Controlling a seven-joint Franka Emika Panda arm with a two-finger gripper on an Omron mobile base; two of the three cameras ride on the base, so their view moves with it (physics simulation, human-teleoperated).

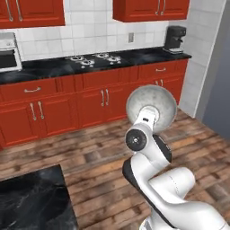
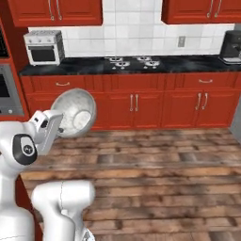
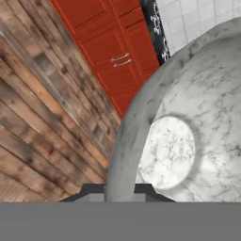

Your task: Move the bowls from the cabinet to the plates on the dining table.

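My fingers (image 3: 120,190) are clamped on the rim of the grey speckled bowl (image 1: 151,108), carried tilted mid-frame above the wood floor (image 1: 90,157), so I judge it out of the cabinet but not yet set on a plate.

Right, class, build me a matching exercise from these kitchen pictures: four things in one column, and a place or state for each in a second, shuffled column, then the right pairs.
Things:
1. pale grey bowl
2. coffee machine
3. toaster oven
4. stove burners

Places or states:
A. at the right end of the black counter
B. held tilted on its side by the tool, over the wooden floor
C. set into the black counter, below the white tiles
D. at the left end of the black counter

Pairs: 1-B, 2-A, 3-D, 4-C
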